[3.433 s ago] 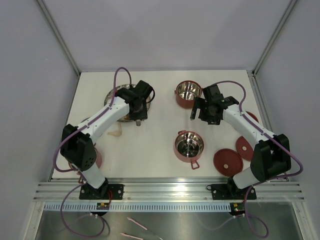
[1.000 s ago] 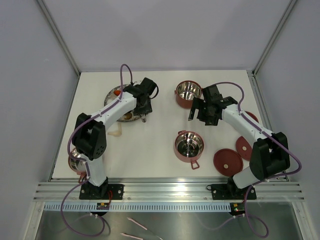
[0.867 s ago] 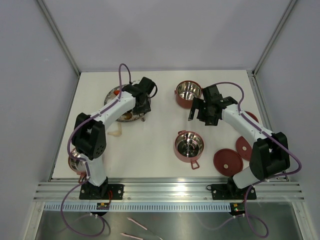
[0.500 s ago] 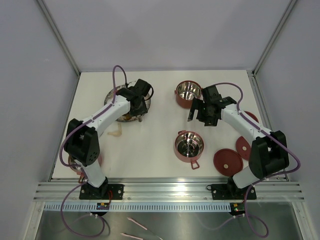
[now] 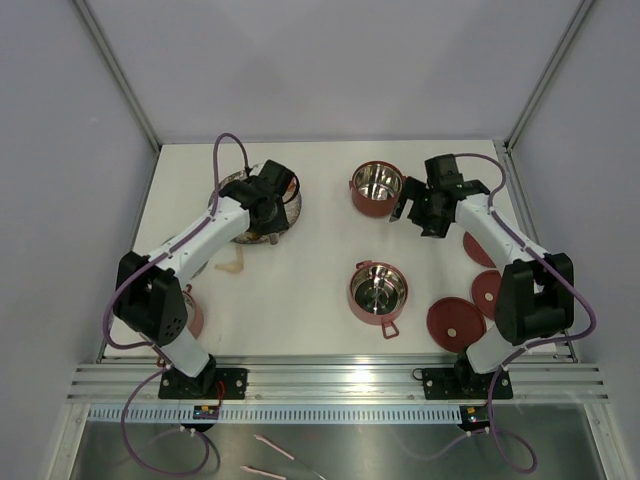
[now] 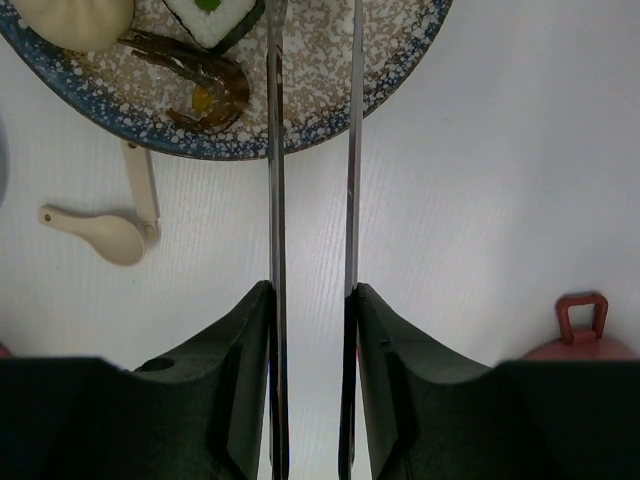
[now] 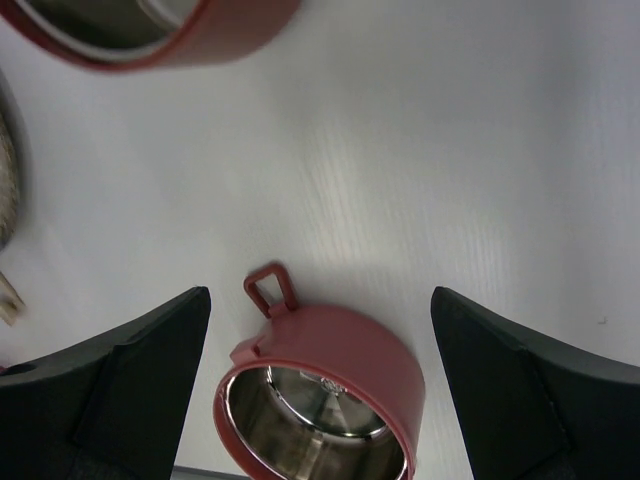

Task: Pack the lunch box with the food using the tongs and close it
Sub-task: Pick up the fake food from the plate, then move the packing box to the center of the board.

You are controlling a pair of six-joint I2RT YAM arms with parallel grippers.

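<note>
Tongs (image 6: 276,200) clamped between left jaws, tips over plate (image 6: 392,48).

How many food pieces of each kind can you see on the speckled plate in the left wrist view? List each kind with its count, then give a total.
Bun: 1
Shrimp: 1
Sushi piece: 1
Total: 3

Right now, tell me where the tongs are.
In the left wrist view, the tongs are pinched in the left claw, their arms reaching over the edge of the speckled plate, beside the shrimp.
</note>
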